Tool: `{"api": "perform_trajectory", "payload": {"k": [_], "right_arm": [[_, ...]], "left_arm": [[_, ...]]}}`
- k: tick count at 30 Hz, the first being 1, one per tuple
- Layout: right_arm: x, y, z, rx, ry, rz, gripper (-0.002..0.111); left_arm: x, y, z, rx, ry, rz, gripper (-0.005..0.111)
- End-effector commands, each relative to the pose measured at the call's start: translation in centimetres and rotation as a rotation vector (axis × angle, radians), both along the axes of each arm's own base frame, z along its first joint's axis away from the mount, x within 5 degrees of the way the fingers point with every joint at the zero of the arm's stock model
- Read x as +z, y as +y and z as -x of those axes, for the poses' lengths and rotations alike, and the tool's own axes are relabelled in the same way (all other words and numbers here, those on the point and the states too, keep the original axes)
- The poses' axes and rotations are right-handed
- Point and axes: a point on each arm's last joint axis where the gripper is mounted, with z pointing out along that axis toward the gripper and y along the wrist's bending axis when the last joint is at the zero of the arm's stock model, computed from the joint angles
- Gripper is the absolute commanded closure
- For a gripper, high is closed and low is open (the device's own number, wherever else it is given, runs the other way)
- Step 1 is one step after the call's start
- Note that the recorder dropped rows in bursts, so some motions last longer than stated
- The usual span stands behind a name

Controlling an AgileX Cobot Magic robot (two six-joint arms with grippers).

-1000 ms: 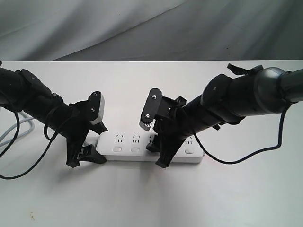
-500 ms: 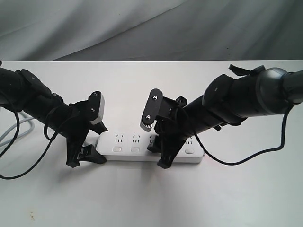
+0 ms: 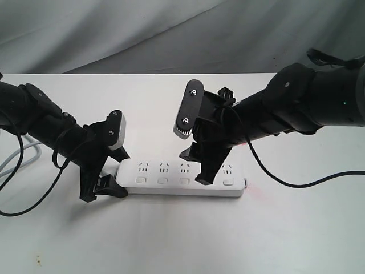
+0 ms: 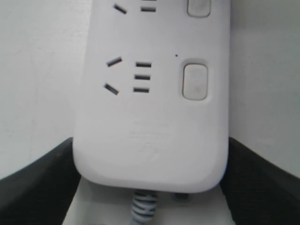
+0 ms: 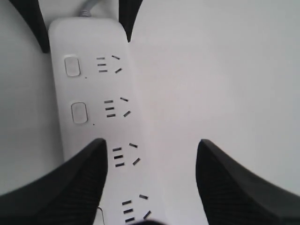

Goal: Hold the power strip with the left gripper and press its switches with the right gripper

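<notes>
The white power strip [image 3: 171, 170] lies across the table's middle, its grey cord [image 3: 23, 153] trailing off to the left. My left gripper [image 3: 112, 174] is shut on the strip's cord end; the left wrist view shows black fingers [image 4: 40, 185] pressed to both sides of the power strip [image 4: 150, 126]. Three switches [image 3: 163, 180] show left of my right gripper [image 3: 195, 168], one more to its right. That gripper hangs open above the strip. In the right wrist view one finger [image 5: 70, 187] covers the button row while two switches [image 5: 78, 113] show beyond it.
The white table [image 3: 182, 240] ends at a grey cloth backdrop [image 3: 171, 34] behind. A black cable [image 3: 296, 184] droops from the right arm to the table. Another thin black cable [image 3: 17, 205] loops below the left arm.
My right gripper has lifted off the strip and shifted up and slightly right, uncovering the third switch. The left gripper and the strip have not moved.
</notes>
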Motion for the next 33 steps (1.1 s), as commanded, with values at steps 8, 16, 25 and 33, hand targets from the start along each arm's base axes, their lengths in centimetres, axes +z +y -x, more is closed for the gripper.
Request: {"api": "perform_trajectory", "payload": {"k": [8,16,25,33], "right_arm": [[-1.4,-2.3,0.4,-0.048,0.055,0.030,0.056],[-1.7,-2.4,0.4,-0.054,0.057,0.036,0.056],[-3.5,-2.4,0.1,-0.063,0.084,0.066,0.056],[-4.4,-2.4,-0.1,-0.067,0.090,0.084,0.056]], "left_arm": [[-0.2,0.0,0.0,-0.009,-0.010,-0.017,0.052],[-0.2,0.0,0.0,-0.009,-0.010,-0.017,0.052],[-0.2,0.0,0.0,-0.009,-0.010,-0.017,0.052],[-0.2,0.0,0.0,-0.009,-0.010,-0.017,0.052]]}}
